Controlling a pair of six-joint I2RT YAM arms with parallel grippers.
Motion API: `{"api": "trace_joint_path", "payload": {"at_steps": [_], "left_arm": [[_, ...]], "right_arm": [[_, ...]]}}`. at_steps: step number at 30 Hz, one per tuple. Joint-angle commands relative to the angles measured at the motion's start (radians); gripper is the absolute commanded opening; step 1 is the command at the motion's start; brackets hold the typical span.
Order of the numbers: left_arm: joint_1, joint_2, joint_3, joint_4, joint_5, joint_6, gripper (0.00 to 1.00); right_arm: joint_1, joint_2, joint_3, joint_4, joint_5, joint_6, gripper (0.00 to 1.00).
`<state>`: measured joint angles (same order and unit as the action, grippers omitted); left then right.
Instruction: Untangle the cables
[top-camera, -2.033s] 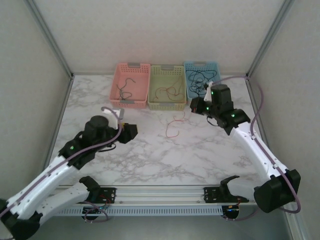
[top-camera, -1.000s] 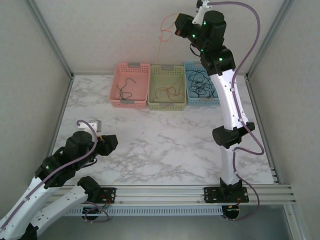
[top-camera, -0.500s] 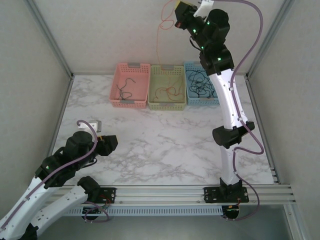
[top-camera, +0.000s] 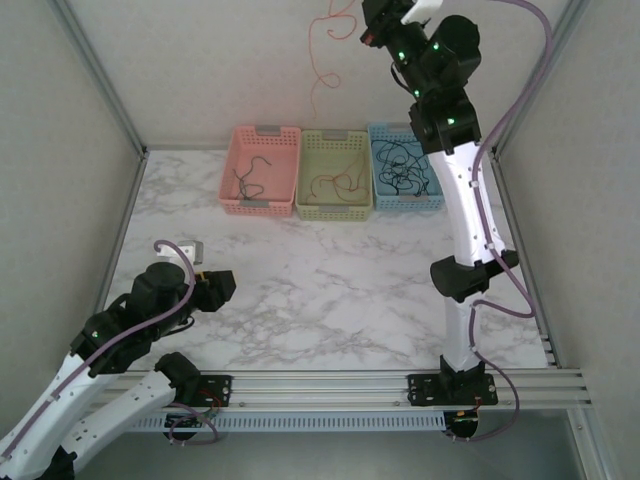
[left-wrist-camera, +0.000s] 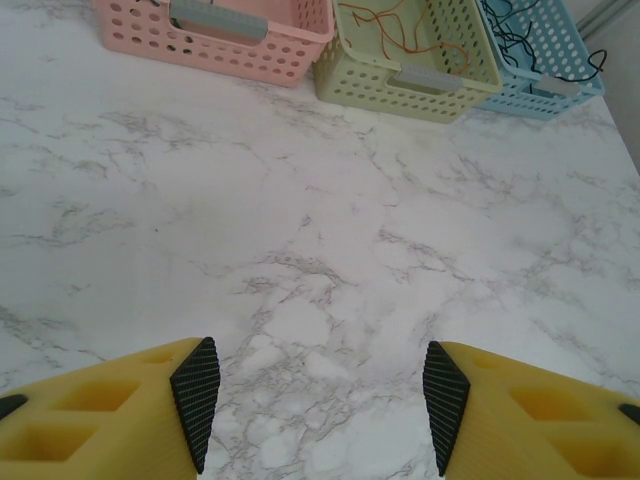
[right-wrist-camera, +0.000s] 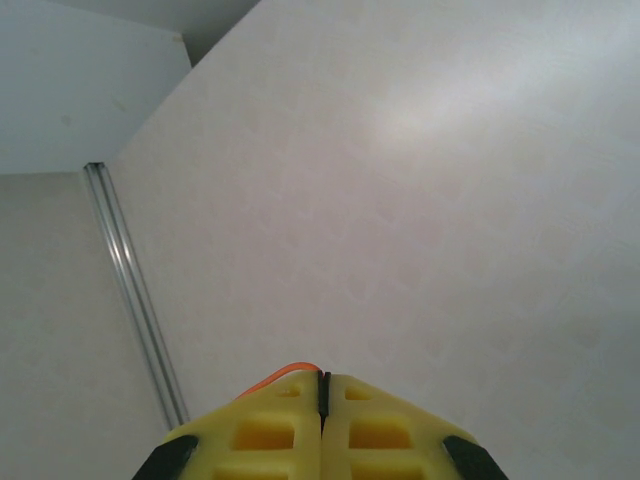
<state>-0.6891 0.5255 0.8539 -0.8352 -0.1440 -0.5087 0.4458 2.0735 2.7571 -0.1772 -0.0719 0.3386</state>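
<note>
Orange cable (top-camera: 318, 60): thin and wiry, is dangling in loose curls just below-left of the right gripper (top-camera: 372, 22).
Right arm: is stretching tall, its yellow pads (right-wrist-camera: 380, 435) pressing together, pinching the cable's end.
Left gripper (left-wrist-camera: 320, 400): is hovering spread, empty, over veined marble tabletop (left-wrist-camera: 330, 230); perforated plastic baskets (left-wrist-camera: 380, 95) are sitting far ahead.

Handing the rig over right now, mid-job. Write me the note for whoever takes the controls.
The right gripper is shut on an orange cable, raised high above the baskets; the cable hangs free.
The left gripper is open and empty, well above the marble table, near left.
Done: cables lie in the pink basket, green basket and blue basket.
Left: lower the orange cable into a basket, probably the green one, which holds red-orange wires.
</note>
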Motion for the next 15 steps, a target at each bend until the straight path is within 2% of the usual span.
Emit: {"api": "trace_joint_path", "payload": {"at_steps": [1,5,8,15], "left_arm": [[0.006,0.001,0.014,-0.016,-0.006,0.01,0.59],[0.005,-0.001,0.012,-0.015,-0.008,0.01,0.59],[0.005,-0.001,0.01,-0.015,-0.007,0.01,0.59],[0.004,-0.002,0.007,-0.012,-0.003,0.009,0.59]], "right_arm": [[0.006,0.078,-0.011,-0.049,0.045,-0.025,0.0],[0.006,0.117,-0.032,-0.094,0.062,-0.024,0.0],[0.006,0.115,-0.119,-0.095,0.081,-0.037,0.0],[0.007,0.027,-0.582,0.045,0.144,-0.002,0.0]]}}
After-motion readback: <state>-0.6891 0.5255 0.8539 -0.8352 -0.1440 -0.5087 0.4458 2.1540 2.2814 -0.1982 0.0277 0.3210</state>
